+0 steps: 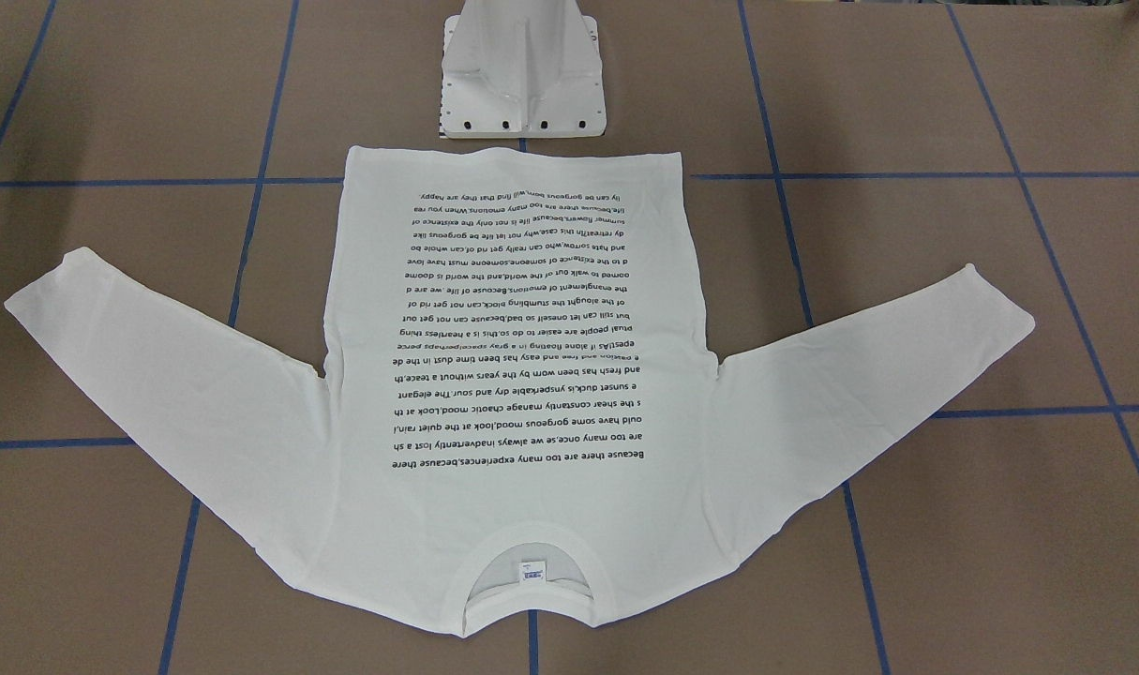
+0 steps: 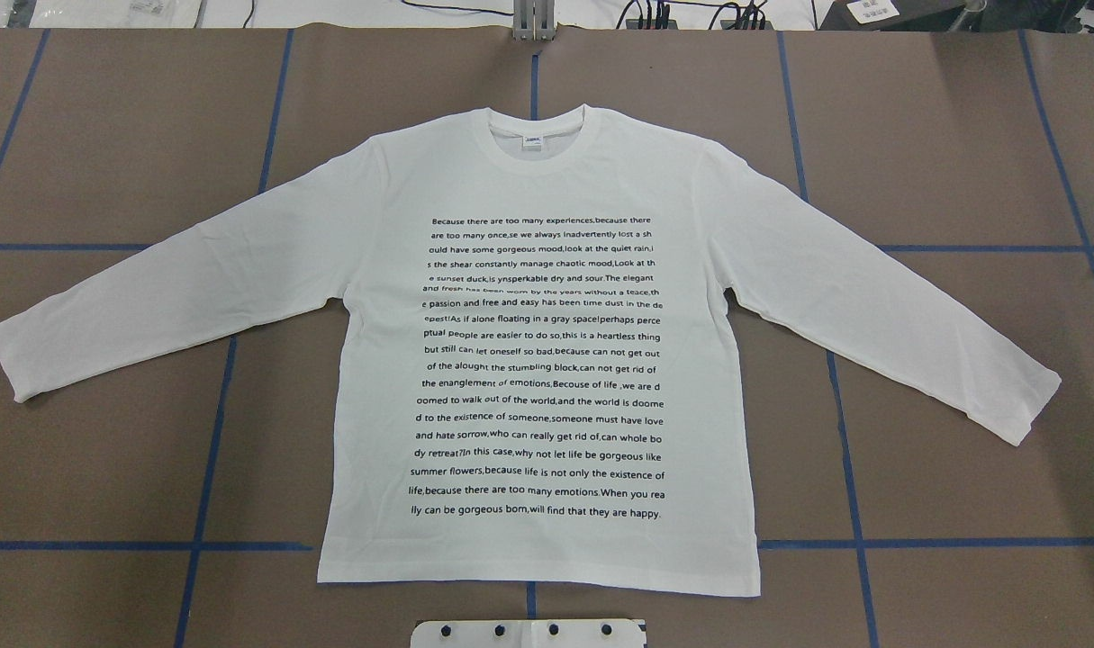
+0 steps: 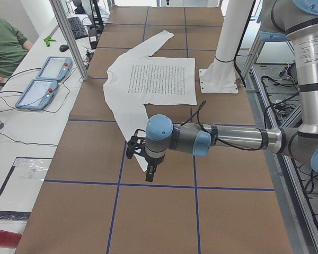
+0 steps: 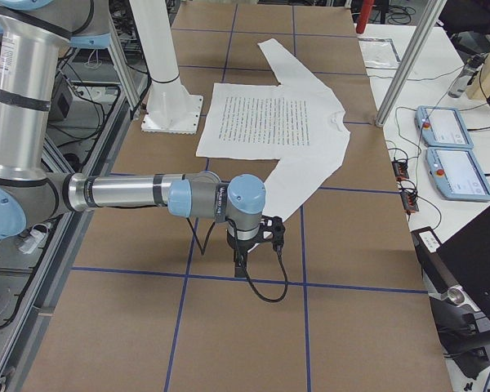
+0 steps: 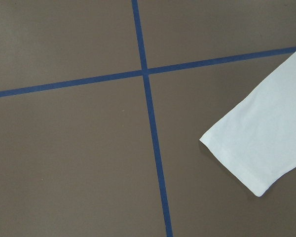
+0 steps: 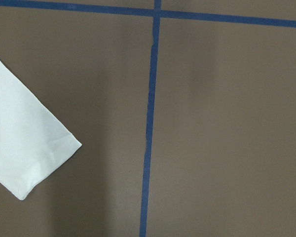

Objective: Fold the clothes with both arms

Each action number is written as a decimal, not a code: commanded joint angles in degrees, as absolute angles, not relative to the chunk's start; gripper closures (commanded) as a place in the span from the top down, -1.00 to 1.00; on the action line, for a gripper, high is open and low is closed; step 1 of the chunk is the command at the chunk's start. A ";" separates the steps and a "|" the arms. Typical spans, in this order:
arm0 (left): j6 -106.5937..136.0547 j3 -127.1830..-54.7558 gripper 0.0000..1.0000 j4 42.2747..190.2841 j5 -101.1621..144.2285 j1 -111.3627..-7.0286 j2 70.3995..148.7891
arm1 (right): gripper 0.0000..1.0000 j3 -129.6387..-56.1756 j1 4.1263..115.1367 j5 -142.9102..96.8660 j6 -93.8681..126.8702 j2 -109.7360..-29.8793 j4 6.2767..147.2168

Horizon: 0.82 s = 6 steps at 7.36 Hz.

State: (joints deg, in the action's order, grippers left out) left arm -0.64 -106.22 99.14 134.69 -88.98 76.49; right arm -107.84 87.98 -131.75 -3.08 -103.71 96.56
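One shirt (image 2: 537,360) flat on table (image 2: 961,135), sleeves (image 2: 150,297) spread

The white shirt (image 2: 547,180) bears black text lines (image 2: 537,369), the brown table (image 2: 961,135) a blue tape grid (image 2: 60,545).

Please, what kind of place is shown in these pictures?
Probably a robotics lab: a left arm and a right arm stand at a table marked with blue tape, and control tablets lie on a side bench.
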 commanded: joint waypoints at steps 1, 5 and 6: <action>-0.70 -106.26 1.00 100.54 134.74 -88.95 76.46 | 1.00 -107.84 87.98 -131.75 -2.90 -103.54 96.50; -0.44 -113.19 1.00 101.50 134.74 -88.77 78.64 | 1.00 -113.89 87.98 -131.84 -2.29 -99.79 96.50; 0.08 -112.59 1.00 106.30 134.48 -88.77 81.36 | 1.00 -113.82 87.89 -131.31 -2.37 -95.75 96.50</action>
